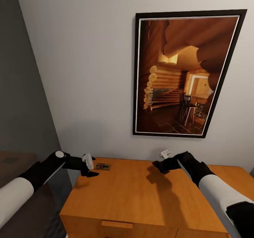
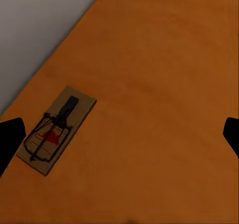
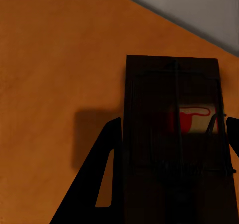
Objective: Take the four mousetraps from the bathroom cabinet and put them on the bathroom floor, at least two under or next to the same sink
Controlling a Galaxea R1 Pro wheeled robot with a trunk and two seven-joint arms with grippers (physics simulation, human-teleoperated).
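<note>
Two mousetraps are showing at this moment, along with one cabinet, two grippers and one framed picture hanging on the pale wall above the cabinet. The first mousetrap is lying flat on the orange-brown cabinet top, near its back left corner and close to the wall. The left gripper is hovering just beside it on the left, above the wood and not touching the board. In the left wrist view this mousetrap is sitting between the two dark fingertips but far over toward one of them, with bare wood stretching to the other; the jaws are standing wide apart. The second mousetrap is being held up off the cabinet in the right gripper: in the right wrist view the board is filling the space between the dark fingers, which are pressing against its two long edges, and its shadow is falling on the wood below. In the head view the right gripper is hanging over the back middle of the cabinet top, well apart from the first mousetrap, and the held board itself is too hidden there to make out.
</note>
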